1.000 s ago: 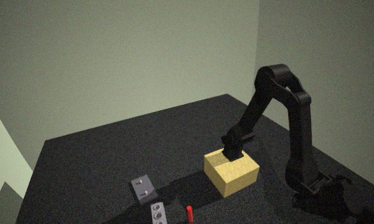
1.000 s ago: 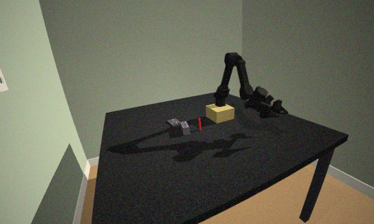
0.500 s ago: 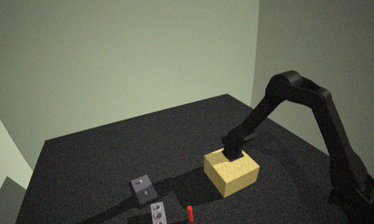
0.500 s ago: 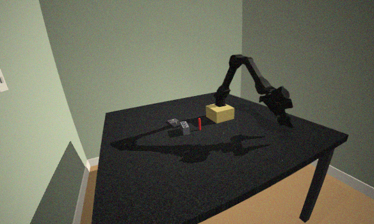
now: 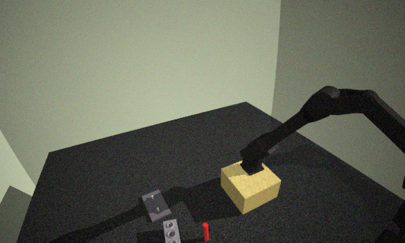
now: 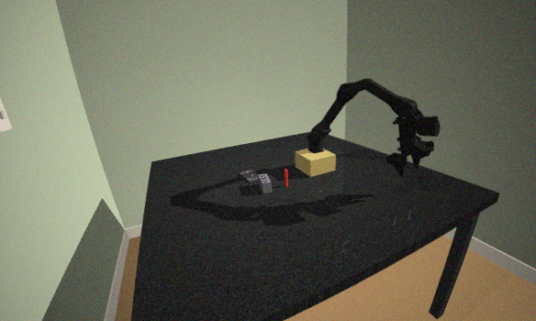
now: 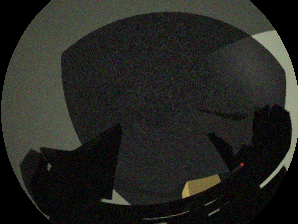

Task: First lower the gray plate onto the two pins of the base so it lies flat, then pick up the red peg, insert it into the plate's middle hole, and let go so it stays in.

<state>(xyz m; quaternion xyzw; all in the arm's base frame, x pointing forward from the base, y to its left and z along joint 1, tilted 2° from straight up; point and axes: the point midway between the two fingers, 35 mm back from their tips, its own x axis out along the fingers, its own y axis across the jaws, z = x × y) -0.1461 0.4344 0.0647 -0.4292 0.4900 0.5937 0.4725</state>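
Gripper [image 6: 407,160] was wide open with nothing in it, hanging just above the table [image 6: 304,257] near its right side in the exterior view, fingers pointing down.

Key relation: the gray plate [image 5: 170,231] lay well apart from the jaws, with the yellow block [image 5: 252,190] that carries the arm's foot in between. The reach would have to go past or over the block toward the near-left cluster of parts.

Plate: flat on the table, just beside the base [image 5: 155,205] and not on it. Both pins showed bare on top of the base, so step one was not yet done. The plate's long axis ran roughly up-down in the top view, and its lower end was cut off by the frame edge. It looked thin, light gray, with round holes in a row. Two were clear, and a third was probably at the cut edge.

Red peg [image 5: 205,231] stood upright just to the right of the plate, apart from it.

Judgement: the jaws would need to close across the plate's short width, so the wrist should line up with that axis before descending. The wrist view was too dark to confirm alignment. It showed only the two spread fingers, dark table, pale walls, a sliver of the block and a small red spot of the peg.
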